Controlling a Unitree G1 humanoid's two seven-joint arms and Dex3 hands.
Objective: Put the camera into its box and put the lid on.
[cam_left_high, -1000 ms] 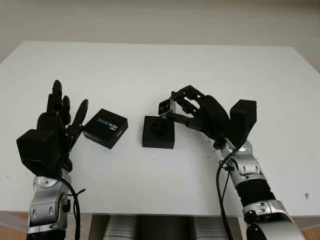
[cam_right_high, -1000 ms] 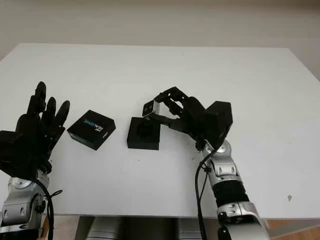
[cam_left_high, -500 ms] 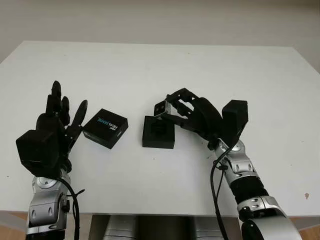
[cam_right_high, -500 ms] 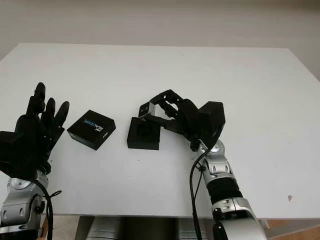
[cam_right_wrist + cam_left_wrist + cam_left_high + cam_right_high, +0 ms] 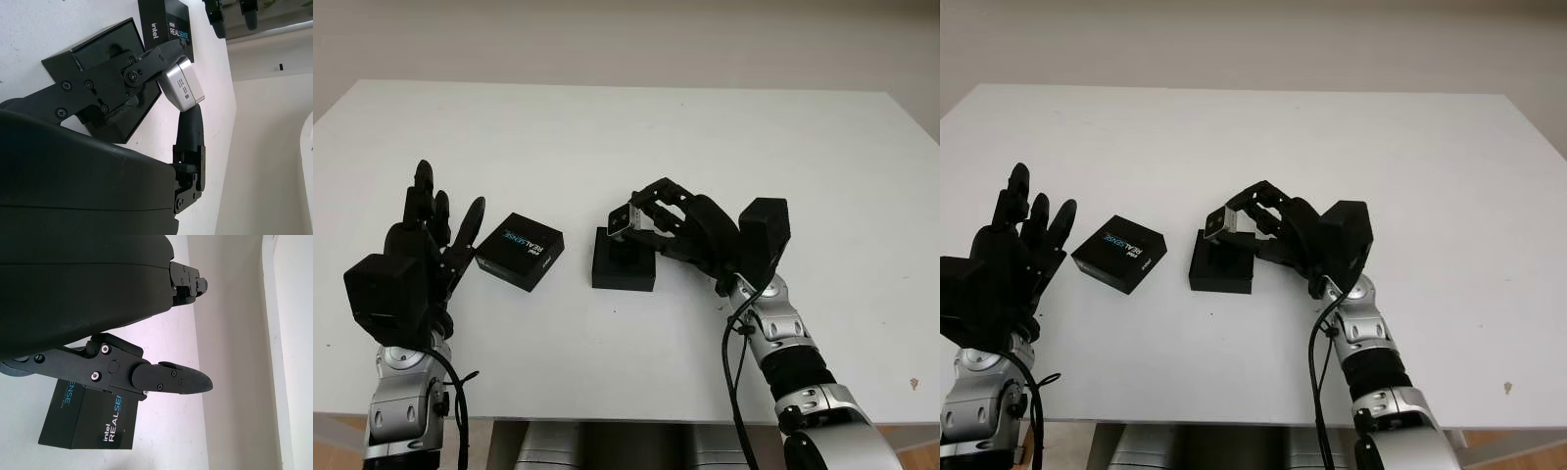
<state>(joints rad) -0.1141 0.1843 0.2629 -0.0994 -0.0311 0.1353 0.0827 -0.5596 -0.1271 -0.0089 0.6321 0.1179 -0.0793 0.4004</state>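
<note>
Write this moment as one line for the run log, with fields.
right hand: shut on camera, above open box | left hand: open, beside lid | lid: on table, off box

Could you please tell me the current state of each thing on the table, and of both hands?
Camera: held in the air above the box, not yet inside.
Box: open, on the table, nothing in it.
Lid: off the box, lying on the table beside it, printed side up.
Right hand: shut on the camera, over the box.
Left hand: open, raised beside the lid, holding nothing.
</note>
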